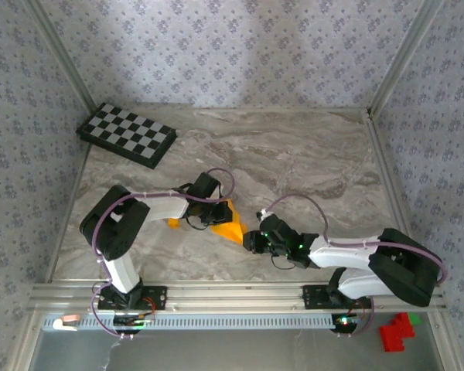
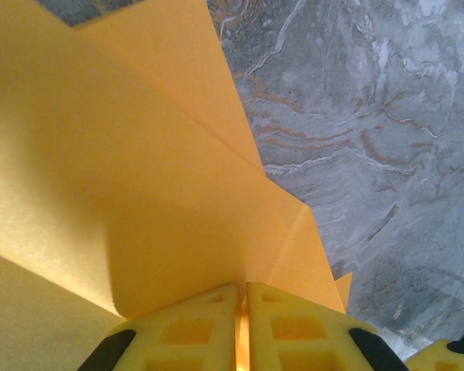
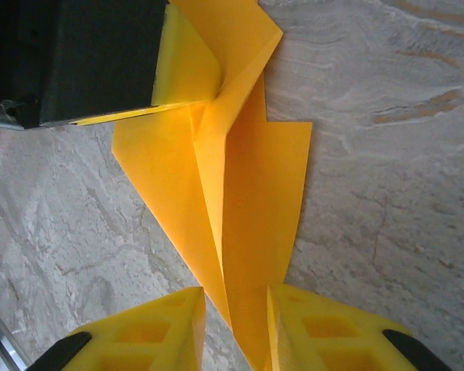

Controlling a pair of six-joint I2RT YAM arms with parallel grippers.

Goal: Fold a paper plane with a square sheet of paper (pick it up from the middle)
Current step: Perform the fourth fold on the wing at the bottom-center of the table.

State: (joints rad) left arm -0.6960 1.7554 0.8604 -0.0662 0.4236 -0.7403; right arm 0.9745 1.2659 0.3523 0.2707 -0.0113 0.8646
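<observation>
The orange-yellow sheet of paper (image 1: 232, 226) lies folded into a pointed plane shape with a centre crease (image 3: 251, 185), between my two arms on the marble table. My left gripper (image 2: 243, 292) is shut on its wide end, and the creased paper (image 2: 139, 193) fans out ahead of the pads. My right gripper (image 3: 236, 309) stands open around the narrow pointed end. The paper passes between the two yellow fingers (image 3: 317, 332) and lies against the right one. In the top view the left gripper (image 1: 216, 213) and right gripper (image 1: 251, 239) face each other across the paper.
A black-and-white checkered board (image 1: 127, 134) lies at the back left. An edge of the orange paper shows by the left arm's wrist. Red blocks (image 1: 396, 332) rest below the front rail at the right. The left gripper's black body (image 3: 77, 54) fills the right wrist view's upper left.
</observation>
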